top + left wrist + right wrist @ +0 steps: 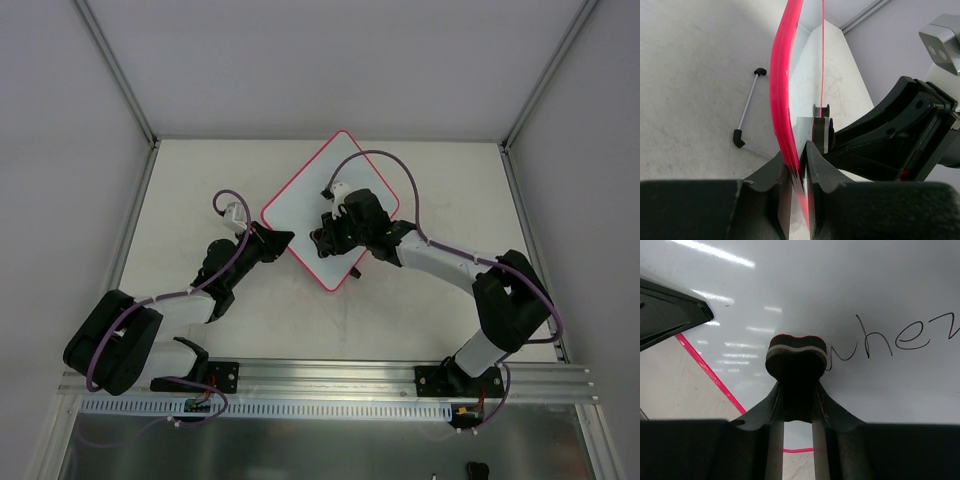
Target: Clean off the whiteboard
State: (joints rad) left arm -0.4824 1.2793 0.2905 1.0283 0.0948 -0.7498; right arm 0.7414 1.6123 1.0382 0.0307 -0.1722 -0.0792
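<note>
The whiteboard (310,215), white with a red-pink rim, lies turned like a diamond at the table's middle. My left gripper (283,240) is shut on its left rim; the left wrist view shows the rim (782,100) pinched between the jaws. My right gripper (322,238) is over the board's lower part, shut on a small black eraser (796,360) that presses on the board (850,295). Black handwriting (890,340) runs just right of the eraser. The right arm hides part of the board in the top view.
A thin white rod with black ends (747,107) lies on the table left of the board in the left wrist view. Grey walls enclose the table (200,190) on three sides. A metal rail (330,380) runs along the near edge.
</note>
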